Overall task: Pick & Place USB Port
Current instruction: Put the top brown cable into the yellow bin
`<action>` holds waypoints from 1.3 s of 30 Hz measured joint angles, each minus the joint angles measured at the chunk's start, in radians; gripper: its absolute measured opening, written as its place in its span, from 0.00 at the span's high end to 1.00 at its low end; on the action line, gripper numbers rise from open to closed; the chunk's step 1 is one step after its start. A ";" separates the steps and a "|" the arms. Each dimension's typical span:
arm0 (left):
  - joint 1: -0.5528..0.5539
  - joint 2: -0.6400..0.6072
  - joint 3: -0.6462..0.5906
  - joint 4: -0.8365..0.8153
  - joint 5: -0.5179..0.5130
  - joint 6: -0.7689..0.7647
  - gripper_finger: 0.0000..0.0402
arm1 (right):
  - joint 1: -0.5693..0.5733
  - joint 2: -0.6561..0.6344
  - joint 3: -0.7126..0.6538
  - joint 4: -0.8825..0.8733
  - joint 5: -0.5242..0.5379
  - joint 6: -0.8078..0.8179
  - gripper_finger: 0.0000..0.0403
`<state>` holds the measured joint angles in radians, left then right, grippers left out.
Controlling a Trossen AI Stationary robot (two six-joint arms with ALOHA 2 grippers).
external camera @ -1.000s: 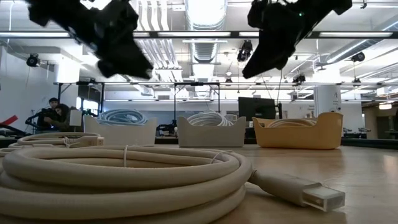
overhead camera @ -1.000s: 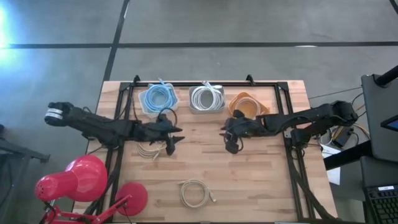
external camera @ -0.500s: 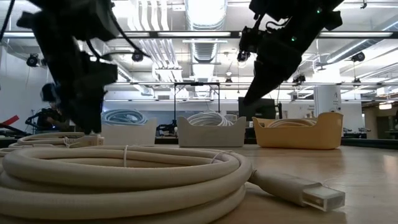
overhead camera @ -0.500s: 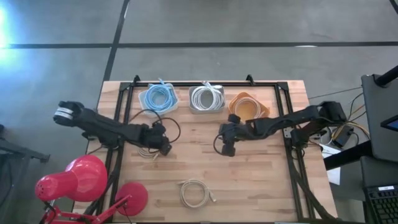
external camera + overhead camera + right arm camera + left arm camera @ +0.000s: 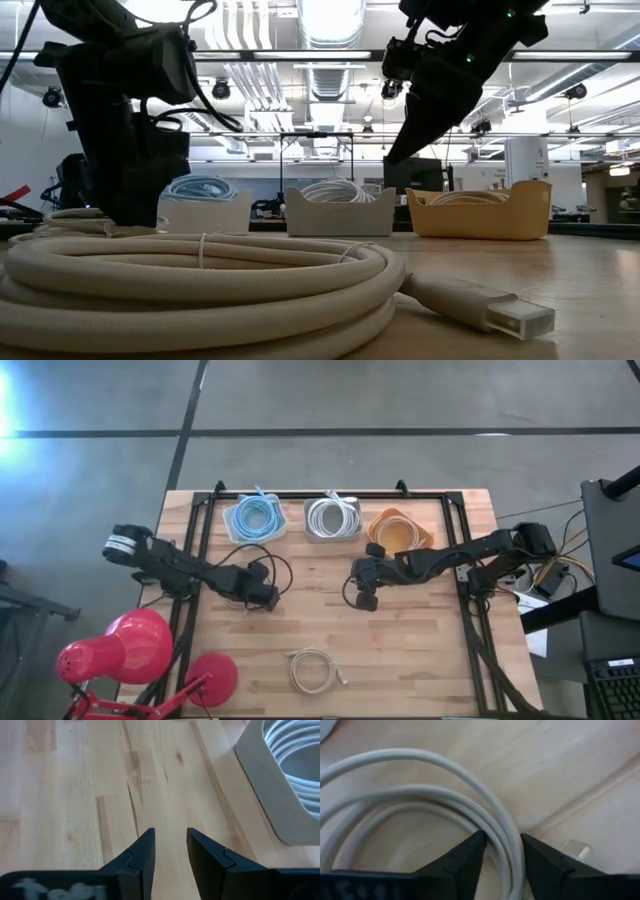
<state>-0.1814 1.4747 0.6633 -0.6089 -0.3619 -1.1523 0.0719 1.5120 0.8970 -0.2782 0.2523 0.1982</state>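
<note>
A coil of white USB cable lies flat on the wooden table, left of the middle; its plug rests on the wood beside it. My left gripper stands down on this coil's right side, closing on its strands. In the low view the left gripper reaches the table at that coil. A second cream coil with its plug lies near the table's near edge. My right gripper hangs open above bare wood, right of the middle. My left gripper is closing on two strands of the white coil between its two fingers, on the coil's right side. The fingers come from above, pointing down, and stand across the strands. The coil lies flat on the table.
Three bins stand along the far edge: blue, grey-white and orange, each with coiled cable inside. A red desk lamp occupies the near left corner. A black frame borders the table.
My left gripper came down from high above the table toward the near edge, tipped to point down, and settled on the white coil. My right gripper shifted a little toward the table's left and tipped lower. Both coils stayed where they were.
</note>
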 joint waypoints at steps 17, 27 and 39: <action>-0.041 -0.038 0.179 0.478 0.094 1.031 0.95 | 0.015 0.000 -0.001 0.194 -0.046 -0.245 0.76; -0.040 -0.038 0.178 0.437 0.119 1.069 0.95 | 0.062 0.000 -0.001 0.374 -0.105 -0.514 0.77; -0.031 -0.018 0.177 0.447 0.090 1.332 0.96 | 0.059 0.067 0.022 0.418 -0.104 -0.558 0.73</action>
<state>-0.2128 1.4562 0.8398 -0.1616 -0.2723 0.1801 0.1307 1.5787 0.9186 0.1395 0.1482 -0.3599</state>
